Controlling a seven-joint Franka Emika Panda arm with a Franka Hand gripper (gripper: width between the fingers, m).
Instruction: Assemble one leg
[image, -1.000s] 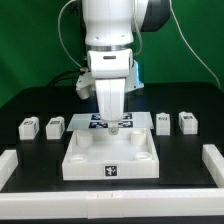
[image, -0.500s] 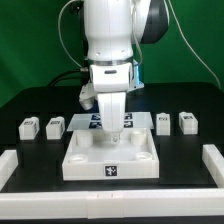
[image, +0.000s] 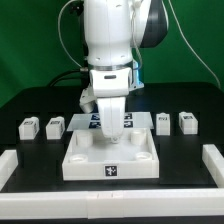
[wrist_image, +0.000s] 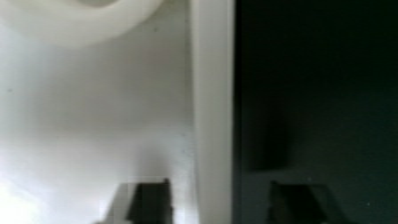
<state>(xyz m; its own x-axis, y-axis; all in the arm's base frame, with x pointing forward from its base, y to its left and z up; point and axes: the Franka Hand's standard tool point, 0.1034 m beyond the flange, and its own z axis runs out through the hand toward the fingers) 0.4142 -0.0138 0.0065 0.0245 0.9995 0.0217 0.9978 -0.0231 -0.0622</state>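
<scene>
Four legs lie apart from the tray (image: 85, 165): first leg (image: 29, 127) and second leg (image: 55, 126) at the exterior view's left, then the gripper (image: 113, 136) low at the tray's back wall (fingers (wrist_image: 146, 200) spread, straddling it, nothing clamped), then third leg (image: 162, 121) and fourth leg (image: 186, 121) at the exterior view's right.

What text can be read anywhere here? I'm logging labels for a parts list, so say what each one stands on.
No words, numbers or brand names can be read in either view.
The only signs are black-and-white square tags, which are patterns without lettering: on the four legs, on the front wall of the tray and on the marker board.
The wrist view shows no markings.
</scene>
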